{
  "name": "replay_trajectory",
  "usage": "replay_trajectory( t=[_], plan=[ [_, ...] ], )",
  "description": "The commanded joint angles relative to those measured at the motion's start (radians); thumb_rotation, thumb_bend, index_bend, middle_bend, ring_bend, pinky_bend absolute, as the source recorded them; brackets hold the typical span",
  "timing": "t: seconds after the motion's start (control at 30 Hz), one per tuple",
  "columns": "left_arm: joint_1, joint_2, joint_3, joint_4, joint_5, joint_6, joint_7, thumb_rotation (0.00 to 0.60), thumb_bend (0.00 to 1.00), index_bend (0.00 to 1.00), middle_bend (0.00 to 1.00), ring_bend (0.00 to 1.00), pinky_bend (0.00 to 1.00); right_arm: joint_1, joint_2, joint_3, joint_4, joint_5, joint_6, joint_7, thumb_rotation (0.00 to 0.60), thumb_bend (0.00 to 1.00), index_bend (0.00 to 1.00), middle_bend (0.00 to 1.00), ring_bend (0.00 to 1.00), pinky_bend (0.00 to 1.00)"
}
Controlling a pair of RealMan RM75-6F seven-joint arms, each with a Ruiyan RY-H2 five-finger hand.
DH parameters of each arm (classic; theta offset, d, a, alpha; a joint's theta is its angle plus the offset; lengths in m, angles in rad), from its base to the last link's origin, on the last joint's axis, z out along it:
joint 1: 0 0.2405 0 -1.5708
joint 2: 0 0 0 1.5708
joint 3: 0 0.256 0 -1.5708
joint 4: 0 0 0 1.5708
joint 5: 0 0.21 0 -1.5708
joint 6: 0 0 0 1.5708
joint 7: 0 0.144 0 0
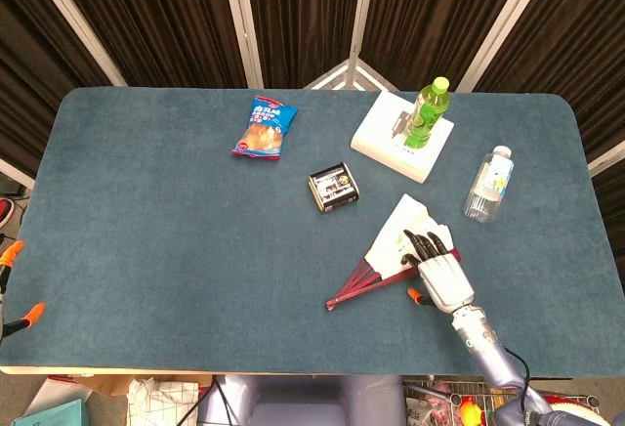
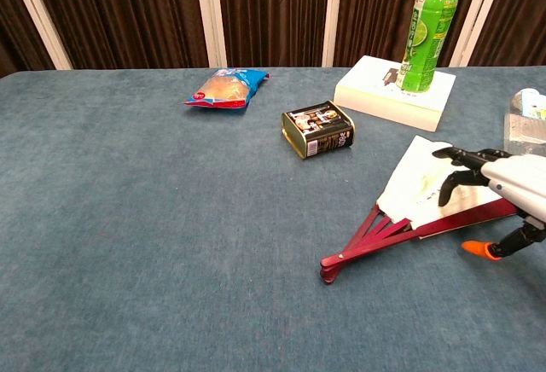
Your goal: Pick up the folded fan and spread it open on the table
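Right hand (image 1: 437,269) hovers over or rests on the half-spread fan (image 1: 395,245), dark fingers (image 2: 452,181) apart and pointing away from us; we cannot tell whether they touch the paper, and we see nothing gripped. Its palm hides the fan's near right leaf in the head view, and the chest view cuts off the hand (image 2: 503,186) at the frame's right edge. Left hand shows only at the head view's left edge. Fan's red ribs run left and toward us from the hand. Can (image 1: 333,188) sits beyond-left, white box (image 1: 389,139) with green bottle (image 1: 428,111) beyond, clear bottle (image 1: 488,184) beyond-right. Table (image 1: 146,240) lies open to the left; near edge close behind the wrist.
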Motion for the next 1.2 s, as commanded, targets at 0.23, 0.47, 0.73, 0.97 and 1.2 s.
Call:
replay_trajectory(
  t=[0.23,0.47,0.73,0.97,1.2],
  plan=[
    [-0.006,-0.004,-0.001,-0.003,-0.010,-0.012,0.018,0.600,0.02,0.15,0.00,0.00,0.00,0.030,-0.025,0.006,0.031,0.021,-0.034,0.005,0.600,0.31,0.43,0.06,0.13,0.11],
    [-0.007,-0.006,-0.004,-0.003,-0.018,-0.015,0.026,0.600,0.02,0.15,0.00,0.00,0.00,0.050,-0.044,0.013,0.055,0.031,-0.046,0.015,0.600,0.33,0.47,0.07,0.14,0.11],
    [-0.006,-0.009,-0.003,-0.005,-0.015,-0.009,0.035,0.600,0.02,0.15,0.00,0.00,0.00,0.070,-0.060,0.016,0.082,0.037,-0.054,0.032,0.600,0.36,0.50,0.08,0.15,0.12],
    [-0.006,-0.011,-0.001,-0.006,-0.014,-0.009,0.042,0.600,0.02,0.15,0.00,0.00,0.00,0.075,-0.060,0.018,0.090,0.038,-0.037,0.049,0.600,0.40,0.58,0.09,0.16,0.14],
    [-0.006,-0.013,0.001,-0.008,-0.013,-0.008,0.051,0.600,0.02,0.15,0.00,0.00,0.00,0.075,-0.048,0.017,0.089,0.037,-0.020,0.058,0.600,0.45,0.62,0.10,0.17,0.14]
  ],
)
